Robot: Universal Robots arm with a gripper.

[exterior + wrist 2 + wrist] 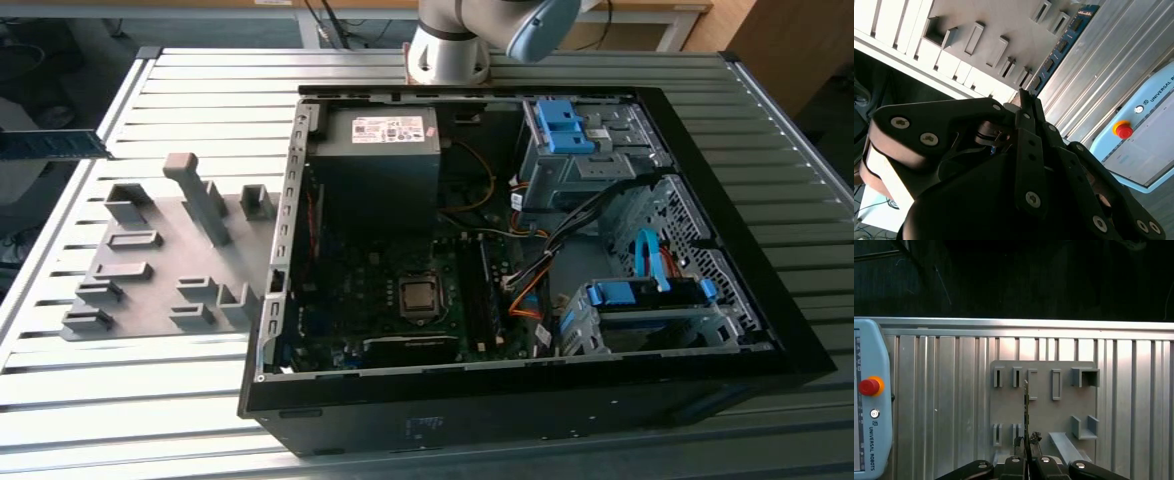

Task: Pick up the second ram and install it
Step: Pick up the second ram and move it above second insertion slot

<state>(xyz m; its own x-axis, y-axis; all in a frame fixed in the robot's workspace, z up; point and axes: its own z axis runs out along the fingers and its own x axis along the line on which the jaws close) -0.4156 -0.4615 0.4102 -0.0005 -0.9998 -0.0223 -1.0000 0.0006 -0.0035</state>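
Arm's pincer (1027,444) clenched on second ram (1026,407), held edge-on above grey holder tray (1044,415) w/ slots.

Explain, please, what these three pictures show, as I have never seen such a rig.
This is one robot arm at a ribbed metal table. The exterior view looks on from off the arm: an open computer case lies on the table, with a grey holder tray at that view's left. The two wrist views come from cameras riding on the arm. They show its gripper shut on the second ram, a thin circuit-board stick, seen against the tray. A light-blue control pendant lies on the table too.
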